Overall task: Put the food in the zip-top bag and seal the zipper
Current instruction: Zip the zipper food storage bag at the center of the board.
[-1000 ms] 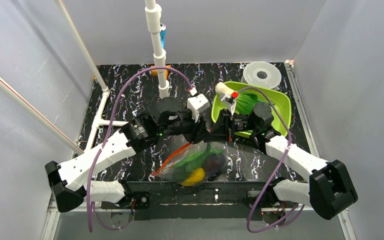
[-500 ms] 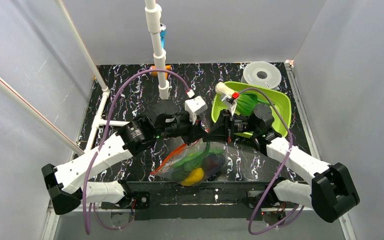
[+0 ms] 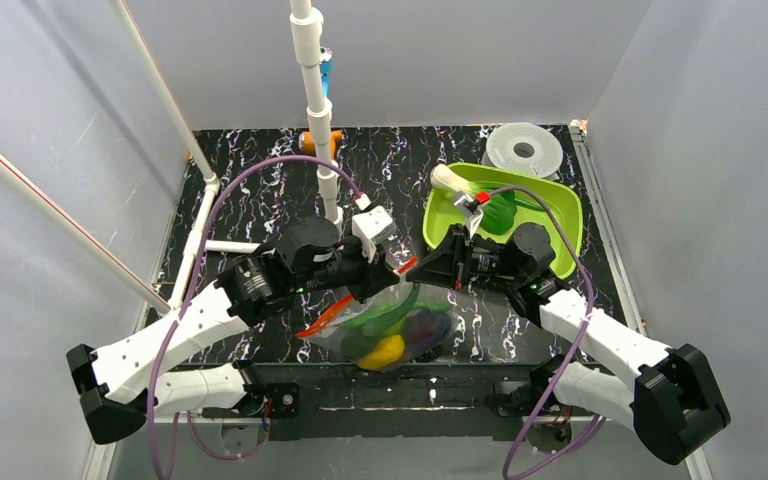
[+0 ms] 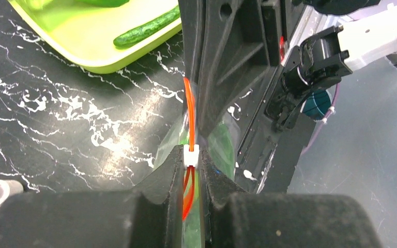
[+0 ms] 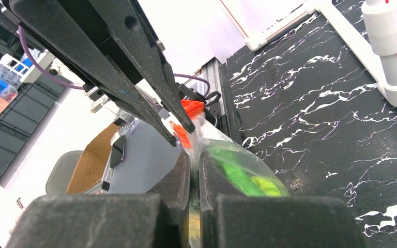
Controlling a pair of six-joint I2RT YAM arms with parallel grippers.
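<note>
The clear zip-top bag (image 3: 400,328) lies at the near middle of the table, its mouth edge lifted. It holds a yellow piece (image 3: 388,352), green pods (image 3: 390,315) and a dark purple plum (image 3: 426,325). The red-orange zipper (image 3: 332,315) runs up to both grippers. My left gripper (image 3: 384,284) is shut on the zipper (image 4: 188,113) at its white slider (image 4: 191,155). My right gripper (image 3: 416,270) is shut on the bag's edge (image 5: 194,157), tip to tip with the left one. The zipper's end (image 5: 182,135) shows just past its fingers.
A lime-green tray (image 3: 556,205) stands at the back right with a leafy green piece (image 3: 501,212) and a green pod (image 4: 144,32) in it. A white spool (image 3: 523,148) lies behind it. A white pipe post (image 3: 317,110) stands at the back middle.
My left gripper has drawn back to the left and nearer along the zipper. My right gripper has stayed in place. The bag's mouth edge is stretched between them.
</note>
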